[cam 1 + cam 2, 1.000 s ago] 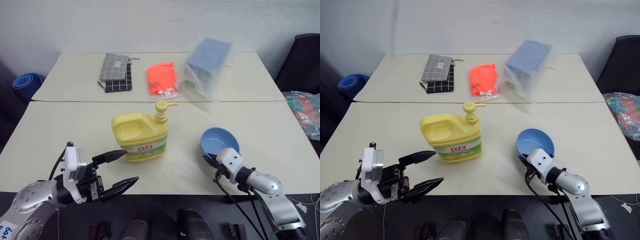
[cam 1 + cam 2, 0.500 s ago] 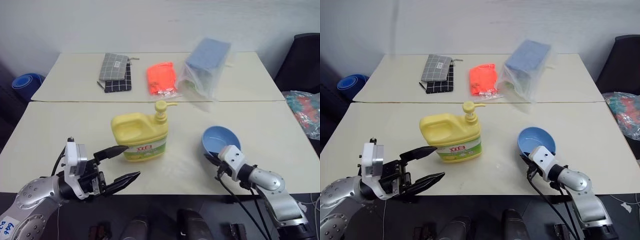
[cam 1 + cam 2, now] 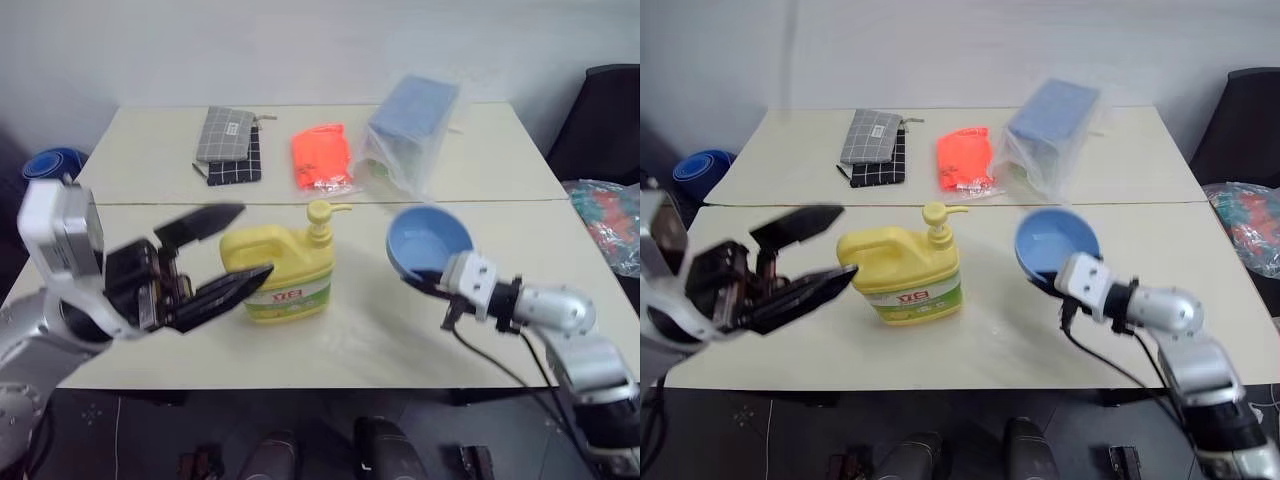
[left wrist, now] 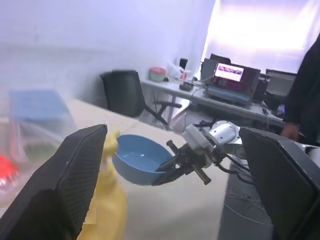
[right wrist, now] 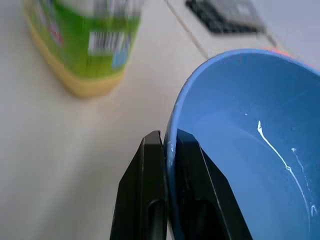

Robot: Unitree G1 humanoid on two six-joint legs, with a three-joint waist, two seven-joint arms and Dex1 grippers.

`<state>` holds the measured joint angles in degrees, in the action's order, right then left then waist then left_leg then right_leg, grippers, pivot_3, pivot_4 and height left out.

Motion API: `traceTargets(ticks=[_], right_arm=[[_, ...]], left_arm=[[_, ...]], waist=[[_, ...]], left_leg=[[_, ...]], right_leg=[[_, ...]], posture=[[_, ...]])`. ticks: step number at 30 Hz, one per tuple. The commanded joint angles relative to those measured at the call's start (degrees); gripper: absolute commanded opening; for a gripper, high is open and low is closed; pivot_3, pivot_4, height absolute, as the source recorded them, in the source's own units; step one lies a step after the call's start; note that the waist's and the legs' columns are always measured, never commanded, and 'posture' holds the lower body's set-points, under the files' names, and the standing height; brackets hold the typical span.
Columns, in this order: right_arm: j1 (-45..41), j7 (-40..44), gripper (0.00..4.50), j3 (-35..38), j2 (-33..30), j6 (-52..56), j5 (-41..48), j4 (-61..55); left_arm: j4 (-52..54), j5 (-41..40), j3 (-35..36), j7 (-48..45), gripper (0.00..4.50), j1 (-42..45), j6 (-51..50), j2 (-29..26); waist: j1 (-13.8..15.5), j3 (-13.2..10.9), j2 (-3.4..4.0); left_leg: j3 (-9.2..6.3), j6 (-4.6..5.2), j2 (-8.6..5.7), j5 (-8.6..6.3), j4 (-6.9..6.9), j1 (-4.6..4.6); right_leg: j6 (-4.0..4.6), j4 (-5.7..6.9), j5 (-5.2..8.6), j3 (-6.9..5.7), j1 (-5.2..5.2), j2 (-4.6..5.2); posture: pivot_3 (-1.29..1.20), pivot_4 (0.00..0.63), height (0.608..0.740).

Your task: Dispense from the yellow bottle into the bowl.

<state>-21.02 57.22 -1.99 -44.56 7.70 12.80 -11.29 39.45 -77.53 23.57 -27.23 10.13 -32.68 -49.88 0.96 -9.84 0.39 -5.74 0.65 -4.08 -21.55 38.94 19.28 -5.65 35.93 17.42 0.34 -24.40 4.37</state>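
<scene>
The right gripper [image 5: 167, 150] is pinching the rim of the bowl [image 3: 428, 241], apparently holding it above the table [image 3: 380, 340], right of the yellow bottle [image 3: 280, 270]. The left gripper [image 3: 225, 255] is hovering with fingers spread at the bottle's left, gripping nothing.

Bare table [image 3: 360, 335] between yellow bottle [image 3: 277, 264] and raised bowl [image 3: 428, 241] — pouches, wrapped block crowd the far side

- The left gripper [image 3: 230, 249] is raised above the table, with its two black fingers spread wide apart and nothing held between them.
- The right gripper [image 5: 169, 150] is lifted off the table, with its fingers pinched on the rim of the bowl [image 3: 428, 240], which is carried tilted.
</scene>
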Motion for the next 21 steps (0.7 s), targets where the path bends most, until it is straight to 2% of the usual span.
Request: traceTargets(ticks=[1, 5, 10, 13, 14, 17, 21], right_arm=[[-8.9, 6.3, 0.00, -1.4, -2.8, 6.4, 3.1, 0.2], [-20.3, 15.4, 0.00, -5.1, -6.0, 15.0, 5.8, 0.8], [-25.2, 19.4, 0.00, -7.4, -6.2, 21.1, 7.8, -1.1], [-28.2, 20.4, 0.00, -8.3, -5.8, 23.5, 8.4, -2.0], [-28.8, 20.7, 0.00, -8.4, -5.7, 24.0, 8.6, -2.3], [-29.7, 20.7, 0.00, -8.7, -5.5, 24.5, 8.6, -2.5], [-30.3, 20.4, 0.00, -9.0, -5.2, 25.1, 8.7, -3.5]], left_arm=[[-4.4, 4.5, -5.3, 0.8, 3.90, 8.6, -0.3, 0.5], [-11.5, 12.0, -13.7, -0.2, 2.65, 21.1, -2.0, 2.8], [-15.3, 19.9, -19.1, -3.8, 1.11, 27.2, -1.7, 6.1], [-16.7, 24.1, -22.3, -5.4, 0.20, 29.3, -1.5, 8.7], [-16.9, 25.8, -23.3, -5.9, 0.04, 29.4, -1.5, 9.0], [-17.2, 30.2, -25.2, -8.0, 0.04, 29.2, -1.3, 9.3], [-18.2, 31.7, -26.2, -5.3, 0.04, 29.3, -4.8, 12.8]], waist=[[0.0, -0.1, -0.07], [0.4, -0.1, -0.14], [0.2, -0.1, -0.16], [0.2, -0.1, -0.19], [0.1, -0.1, -0.19], [-0.3, -0.1, -0.19], [-0.1, -0.2, -0.24]], left_leg=[[0.00, 0.00, -0.01, 0.00, 0.01, 0.04], [-0.07, 0.01, -0.03, 0.00, 0.08, 0.28], [-0.11, 0.02, -0.04, -0.01, 0.08, 0.57], [-0.05, 0.02, -0.11, 0.00, 0.34, 1.17], [-0.05, 0.02, -0.11, 0.00, 0.34, 1.17], [-0.05, -0.03, -0.09, 0.03, 0.35, 1.16], [-0.05, -0.05, -0.11, 0.05, 0.50, 1.16]], right_leg=[[0.00, -0.02, 0.00, -0.01, -0.03, 0.00], [-0.01, -0.08, -0.01, -0.08, -0.16, 0.03], [-0.04, -0.09, -0.03, -0.14, -0.39, 0.05], [-0.09, 0.09, -0.05, -0.10, -1.13, 0.09], [-0.09, 0.09, -0.05, -0.11, -1.15, 0.09], [-0.09, 0.12, -0.05, -0.11, -1.16, 0.07], [-0.09, 0.28, -0.05, -0.07, -1.15, 0.11]], posture=[[0.00, 0.150, 0.740], [0.00, 0.150, 0.740], [0.00, 0.150, 0.740], [0.00, 0.150, 0.740], [0.00, 0.150, 0.740], [0.00, 0.150, 0.740], [0.00, 0.150, 0.740]])
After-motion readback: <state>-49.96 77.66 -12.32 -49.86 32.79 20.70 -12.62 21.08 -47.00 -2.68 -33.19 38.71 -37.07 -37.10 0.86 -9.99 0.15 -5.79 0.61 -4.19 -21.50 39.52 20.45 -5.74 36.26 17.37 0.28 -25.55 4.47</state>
